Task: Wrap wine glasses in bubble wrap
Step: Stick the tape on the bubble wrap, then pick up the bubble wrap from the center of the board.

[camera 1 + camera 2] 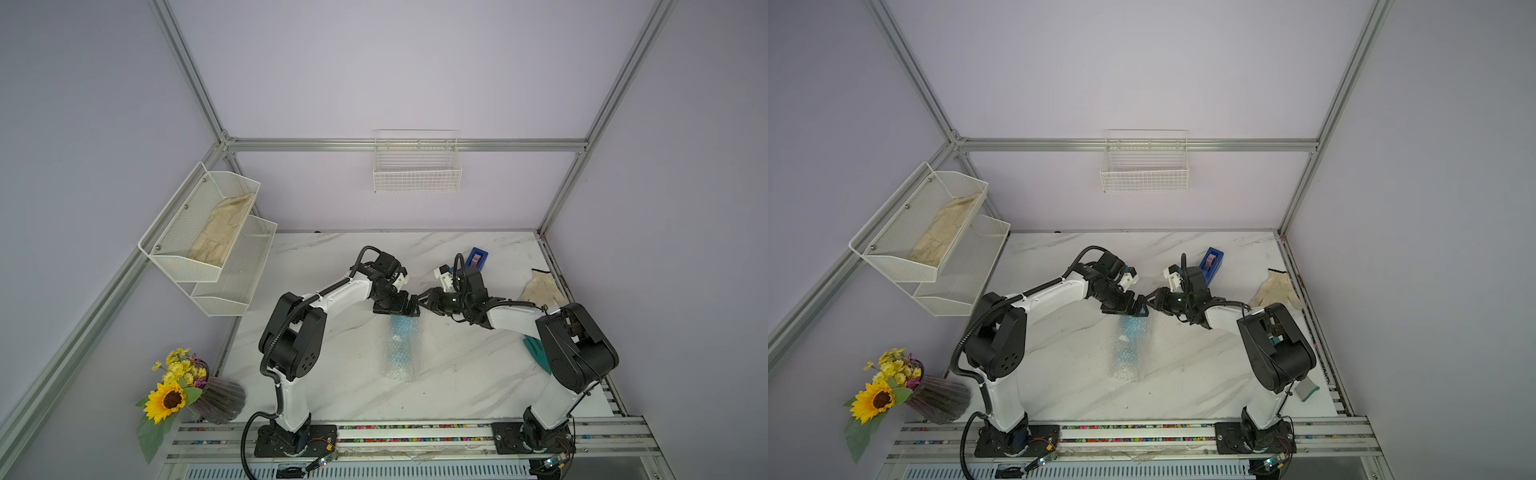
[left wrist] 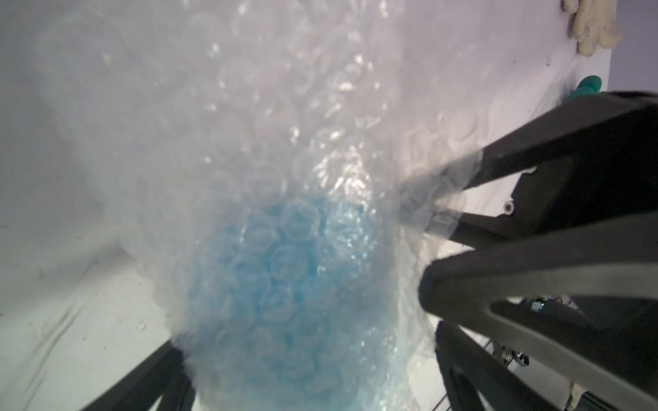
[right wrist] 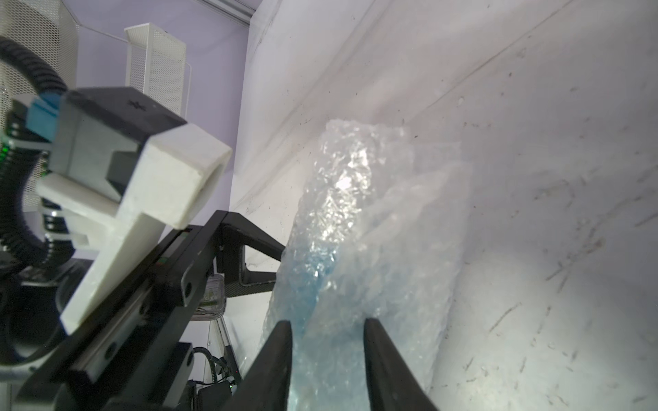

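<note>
The wine glass (image 1: 402, 325), sky blue, lies on the marble table rolled inside the bubble wrap (image 1: 401, 353), and only its blue shows through. In both top views the roll runs from mid-table toward the near edge (image 1: 1127, 353). My left gripper (image 1: 397, 312) is open over the roll's far end, straddling it. In the left wrist view the blue bowl (image 2: 285, 267) fills the space between its fingers (image 2: 153, 377). My right gripper (image 1: 419, 301) comes in from the right and is part open around a fold of bubble wrap (image 3: 356, 220) at that same end, its tips (image 3: 285, 341) pressed into the plastic.
A dark blue tape dispenser (image 1: 477, 258) stands behind the right arm. A cream glove (image 1: 542, 289) lies at the right edge and a teal glove (image 1: 536, 349) under the right arm. A mesh shelf (image 1: 208, 232) hangs left, a wire basket (image 1: 417, 166) on the back wall.
</note>
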Controlling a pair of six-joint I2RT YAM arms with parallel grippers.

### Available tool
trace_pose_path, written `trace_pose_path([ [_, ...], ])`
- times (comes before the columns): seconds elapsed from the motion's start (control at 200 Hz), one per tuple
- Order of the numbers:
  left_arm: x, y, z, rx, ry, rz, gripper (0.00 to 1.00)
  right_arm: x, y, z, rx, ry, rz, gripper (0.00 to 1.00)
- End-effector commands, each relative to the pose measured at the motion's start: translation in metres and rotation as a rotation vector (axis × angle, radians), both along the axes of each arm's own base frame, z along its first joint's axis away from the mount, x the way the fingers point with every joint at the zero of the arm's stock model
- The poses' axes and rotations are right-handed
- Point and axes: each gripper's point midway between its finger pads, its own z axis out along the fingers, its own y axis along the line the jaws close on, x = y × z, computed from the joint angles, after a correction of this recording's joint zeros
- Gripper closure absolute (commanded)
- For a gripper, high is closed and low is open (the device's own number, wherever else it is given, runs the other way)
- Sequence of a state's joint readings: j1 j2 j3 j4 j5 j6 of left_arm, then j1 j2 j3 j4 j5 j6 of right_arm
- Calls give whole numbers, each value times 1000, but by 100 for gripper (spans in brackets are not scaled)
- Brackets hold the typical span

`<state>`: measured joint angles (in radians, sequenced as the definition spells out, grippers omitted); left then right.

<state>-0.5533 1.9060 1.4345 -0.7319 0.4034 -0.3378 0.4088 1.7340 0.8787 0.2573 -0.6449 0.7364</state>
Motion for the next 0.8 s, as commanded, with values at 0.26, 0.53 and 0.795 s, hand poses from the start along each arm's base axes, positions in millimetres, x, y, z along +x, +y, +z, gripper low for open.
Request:
trace_pose_path([
  [0.26,18,-3,4,46,-56,8,0,4,9,9,41,-15,0,63],
  [0.53,20,-7,2,-14,-60,18,0,1,10,8,54,-9,7,63],
  [0.795,26,-8,1,-62,-81,33,0,0,8,21,59,-35,6,62],
])
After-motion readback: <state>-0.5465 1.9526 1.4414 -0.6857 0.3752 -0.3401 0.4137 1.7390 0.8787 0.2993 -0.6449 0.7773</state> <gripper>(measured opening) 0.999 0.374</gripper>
